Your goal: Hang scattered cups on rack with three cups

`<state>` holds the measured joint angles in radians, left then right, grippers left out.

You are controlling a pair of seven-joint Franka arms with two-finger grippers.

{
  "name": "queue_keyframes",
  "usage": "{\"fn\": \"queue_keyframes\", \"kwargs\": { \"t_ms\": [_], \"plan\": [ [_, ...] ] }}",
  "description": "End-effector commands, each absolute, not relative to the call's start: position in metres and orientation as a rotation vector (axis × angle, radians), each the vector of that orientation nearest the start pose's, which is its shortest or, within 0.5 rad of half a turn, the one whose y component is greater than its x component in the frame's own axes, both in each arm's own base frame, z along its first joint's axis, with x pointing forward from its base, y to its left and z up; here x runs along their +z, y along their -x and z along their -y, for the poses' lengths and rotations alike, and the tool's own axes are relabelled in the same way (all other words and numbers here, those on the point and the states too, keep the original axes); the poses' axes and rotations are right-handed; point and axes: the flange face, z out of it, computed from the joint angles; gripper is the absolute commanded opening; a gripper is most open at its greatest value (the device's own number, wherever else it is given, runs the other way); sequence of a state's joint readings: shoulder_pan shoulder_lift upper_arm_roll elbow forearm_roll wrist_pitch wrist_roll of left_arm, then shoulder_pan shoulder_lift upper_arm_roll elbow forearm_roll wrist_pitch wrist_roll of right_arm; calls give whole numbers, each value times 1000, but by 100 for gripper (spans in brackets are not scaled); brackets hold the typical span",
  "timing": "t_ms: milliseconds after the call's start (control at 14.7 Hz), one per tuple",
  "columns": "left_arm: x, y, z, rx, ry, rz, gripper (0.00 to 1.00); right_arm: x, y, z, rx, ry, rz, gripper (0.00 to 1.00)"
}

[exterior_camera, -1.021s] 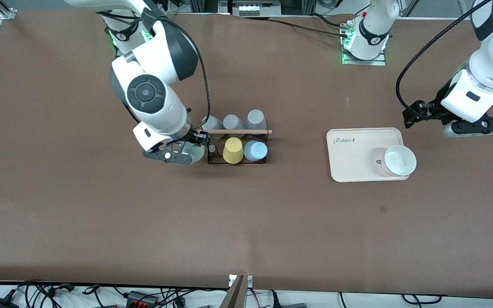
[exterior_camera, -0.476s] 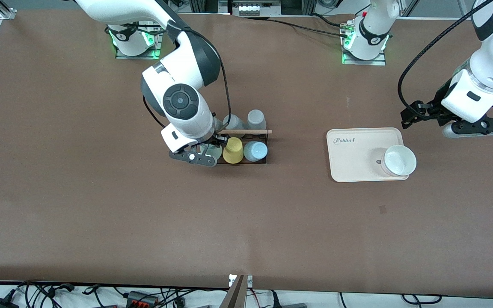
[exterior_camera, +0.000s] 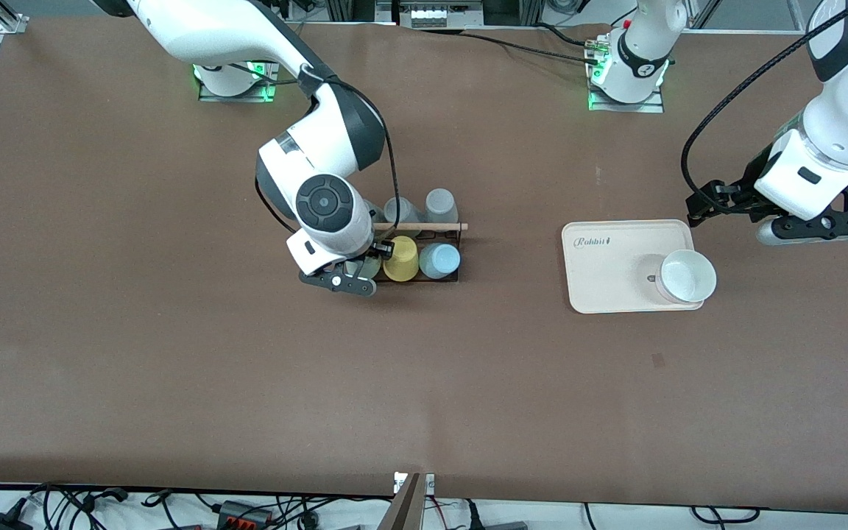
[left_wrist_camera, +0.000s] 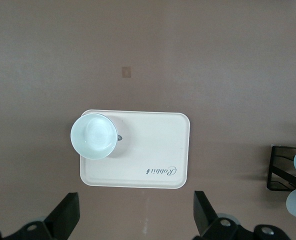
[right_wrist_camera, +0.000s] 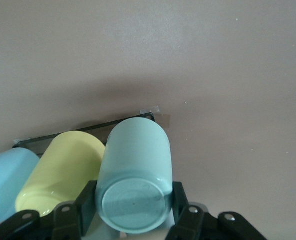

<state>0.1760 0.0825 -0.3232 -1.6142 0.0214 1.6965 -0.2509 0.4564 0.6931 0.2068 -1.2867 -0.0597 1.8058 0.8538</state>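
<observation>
Between the right gripper's [right_wrist_camera: 134, 212] fingers [right_wrist_camera: 86, 200] sits the mint green cup [right_wrist_camera: 134, 175], clamped on both sides and held upside down over the rack's [exterior_camera: 455, 274] end nearest the right arm. Just past it hang the yellow cup [right_wrist_camera: 63, 172] and the light blue cup [right_wrist_camera: 8, 175]. The left gripper [left_wrist_camera: 135, 220] waits above the desk [exterior_camera: 174, 383] beside the cream tray [left_wrist_camera: 158, 150], fingers [left_wrist_camera: 203, 215] spread wide and empty; a white bowl [left_wrist_camera: 93, 135] stands on that tray.

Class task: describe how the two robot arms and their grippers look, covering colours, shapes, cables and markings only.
Both arms have glossy white rounded shells with dark grey joints. The right arm shows a round dark cap and a black cable. The left arm has a looping black cable. The right gripper and left gripper are black. Green lights glow at both bases.
</observation>
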Motion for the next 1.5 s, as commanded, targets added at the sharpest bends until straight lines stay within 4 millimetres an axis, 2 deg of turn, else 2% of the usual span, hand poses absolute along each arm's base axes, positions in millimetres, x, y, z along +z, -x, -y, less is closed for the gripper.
{"fn": "queue_keyframes", "kwargs": {
  "t_ms": [0, 272, 340, 408, 476, 545, 681, 817, 953, 1021, 1157, 1361, 1429],
  "plan": [
    [574, -583, 78, -20, 3160, 153, 100, 324, -595, -418, 238, 3157, -355, 33],
    [574, -584, 78, -18, 3161, 154, 100, 314, -595, -418, 253, 3163, -358, 36],
    [574, -584, 78, -15, 3161, 154, 100, 314, -595, -418, 255, 3164, -355, 46],
    [574, -584, 78, -15, 3161, 154, 100, 314, -595, -417, 257, 3164, -355, 62],
    [574, -584, 78, -20, 3162, 154, 100, 316, -596, -416, 257, 3163, -353, 96],
    [575, -584, 79, -21, 3165, 154, 100, 321, -597, -415, 248, 3162, -331, 100],
    [575, -585, 80, -15, 3185, 157, 100, 338, -605, -406, 214, 3158, -232, 100],
    [575, -585, 81, -15, 3194, 162, 100, 380, -610, -393, 138, 3152, -95, 100],
    [575, -585, 82, -18, 3193, 159, 100, 414, -626, -357, 97, 3145, -157, 100],
    [575, -585, 82, -18, 3192, 159, 100, 436, -638, -332, 67, 3133, -173, 100],
    [575, -585, 81, -18, 3193, 159, 100, 467, -655, -285, 82, 3138, -195, 100],
    [574, -582, 78, 13, 3181, 158, 100, 518, -668, -199, 48, 3122, -349, 100],
    [572, -582, 80, 22, 3177, 153, 100, 530, -669, -171, 42, 3123, -342, 100]
  ]
}}
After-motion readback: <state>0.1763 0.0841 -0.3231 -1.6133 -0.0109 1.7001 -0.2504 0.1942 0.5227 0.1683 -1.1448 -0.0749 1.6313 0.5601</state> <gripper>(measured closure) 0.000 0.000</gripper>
